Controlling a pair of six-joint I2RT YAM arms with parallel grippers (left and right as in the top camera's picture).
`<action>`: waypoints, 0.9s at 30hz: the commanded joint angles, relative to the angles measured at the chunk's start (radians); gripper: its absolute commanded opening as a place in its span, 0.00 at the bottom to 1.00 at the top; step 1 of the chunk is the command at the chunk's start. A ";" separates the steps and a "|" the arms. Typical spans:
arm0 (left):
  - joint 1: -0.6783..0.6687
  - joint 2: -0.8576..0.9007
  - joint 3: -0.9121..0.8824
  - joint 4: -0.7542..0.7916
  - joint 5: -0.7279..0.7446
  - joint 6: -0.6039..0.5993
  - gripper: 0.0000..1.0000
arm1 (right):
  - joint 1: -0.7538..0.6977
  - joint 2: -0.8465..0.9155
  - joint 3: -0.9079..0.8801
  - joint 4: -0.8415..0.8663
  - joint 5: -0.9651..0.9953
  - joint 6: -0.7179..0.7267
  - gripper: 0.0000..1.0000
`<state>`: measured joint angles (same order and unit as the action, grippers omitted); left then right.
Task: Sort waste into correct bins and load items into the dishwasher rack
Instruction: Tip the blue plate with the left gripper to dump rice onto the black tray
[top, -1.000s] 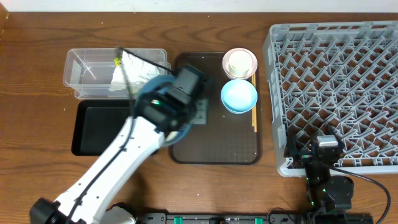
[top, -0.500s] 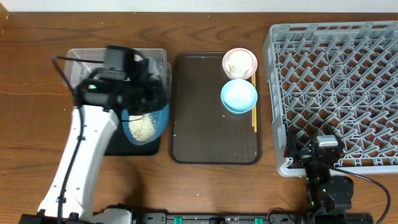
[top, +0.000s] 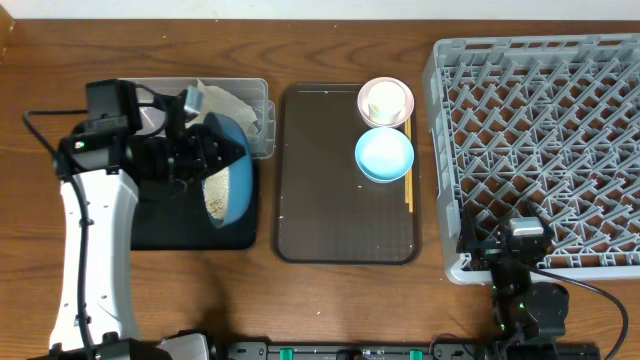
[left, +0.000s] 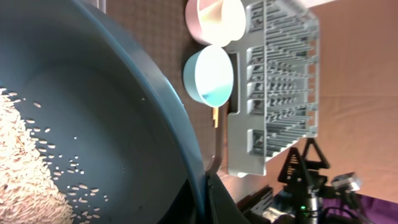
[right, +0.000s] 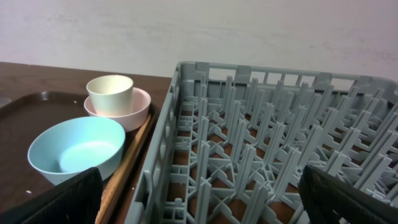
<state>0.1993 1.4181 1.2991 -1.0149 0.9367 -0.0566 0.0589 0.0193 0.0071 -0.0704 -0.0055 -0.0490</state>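
- The dishwasher rack (top: 540, 130) stood at the right; the right gripper (top: 505, 245) beside it was spread wide, grasping nothing.
- The blue dish (top: 232, 185) hung tilted over the black tray (top: 160, 235), its rim clenched by the left gripper (top: 203, 160).
- Rice (top: 216, 195) lay low in the dish; tilt steeper, steadily, keeping the rim inside the tray.

Overhead looks straight down on the whole worktop (top: 60, 40). Left wrist sits tight against the blue dish (left: 124, 124), facing the grey rack (left: 273, 81). Right wrist sits low, close beside the rack, looking across it. All three share the light-blue bowl (top: 384, 155).
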 joint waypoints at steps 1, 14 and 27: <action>0.049 -0.013 -0.014 -0.002 0.132 0.056 0.06 | -0.014 -0.002 -0.002 -0.004 -0.006 -0.011 0.99; 0.290 -0.013 -0.122 -0.002 0.344 0.137 0.07 | -0.014 -0.002 -0.002 -0.004 -0.006 -0.011 0.99; 0.440 -0.013 -0.153 -0.002 0.544 0.180 0.06 | -0.014 -0.002 -0.002 -0.004 -0.006 -0.012 0.99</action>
<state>0.6319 1.4178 1.1503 -1.0145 1.3766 0.0864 0.0589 0.0193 0.0071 -0.0708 -0.0055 -0.0490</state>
